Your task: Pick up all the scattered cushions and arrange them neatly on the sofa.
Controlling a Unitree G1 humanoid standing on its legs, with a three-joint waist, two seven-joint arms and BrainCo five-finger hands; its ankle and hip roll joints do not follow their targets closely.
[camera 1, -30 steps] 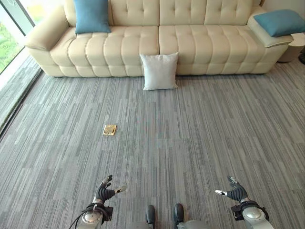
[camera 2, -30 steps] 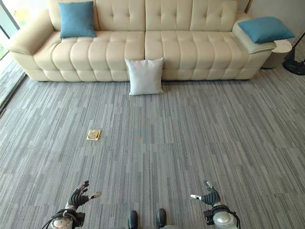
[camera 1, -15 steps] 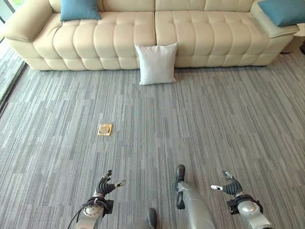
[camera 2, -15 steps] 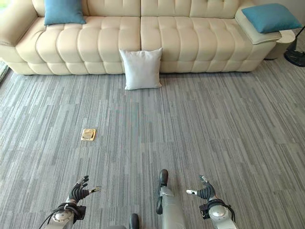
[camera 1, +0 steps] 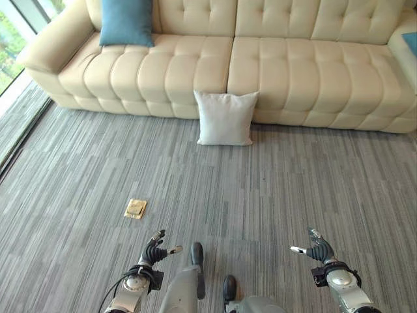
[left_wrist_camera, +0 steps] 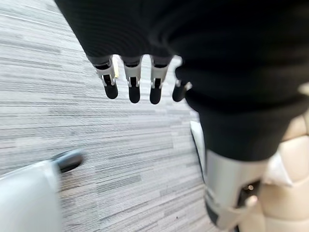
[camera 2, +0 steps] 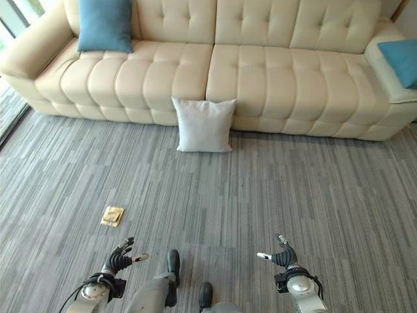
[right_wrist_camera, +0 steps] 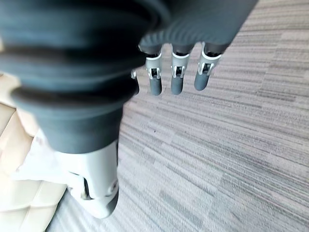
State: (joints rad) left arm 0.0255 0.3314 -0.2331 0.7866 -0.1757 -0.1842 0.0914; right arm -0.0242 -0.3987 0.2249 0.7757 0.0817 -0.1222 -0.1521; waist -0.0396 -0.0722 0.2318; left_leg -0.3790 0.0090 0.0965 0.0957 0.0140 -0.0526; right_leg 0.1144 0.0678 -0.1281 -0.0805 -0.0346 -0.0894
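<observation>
**White cushion on the floor against the sofa front; both hands empty and well short of it**

The white cushion [camera 1: 225,118] stands on the carpet [camera 1: 293,189], leaning upright against the front of the cream sofa [camera 1: 195,65] near the seam between its two seat sections. It is roughly square, so no long axis governs the grasp; its top edge, resting against the sofa base, is the exposed part. It lies straight ahead of the robot and well apart from both hands, with open carpet between.

The left hand [camera 1: 155,249] and the right hand [camera 1: 316,248] hang low at the near edge of the scene. Each has its fingers loosely spread and relaxed, holding nothing; the wrist views show the fingers [left_wrist_camera: 130,89] of the left and the fingers [right_wrist_camera: 176,79] of the right extended over bare carpet. The cushion sits a little nearer the left hand's side than the right's, though the margin is small. In my judgement the robot must close the gap on foot before either hand can reach.

A blue cushion [camera 1: 126,22] stands against the sofa back at its left end. A second blue cushion [camera 2: 401,60] lies on the right armrest. A small brass floor plate [camera 1: 135,208] is set in the grey striped carpet, ahead of the left hand. Glazing runs along the room's left side.
</observation>
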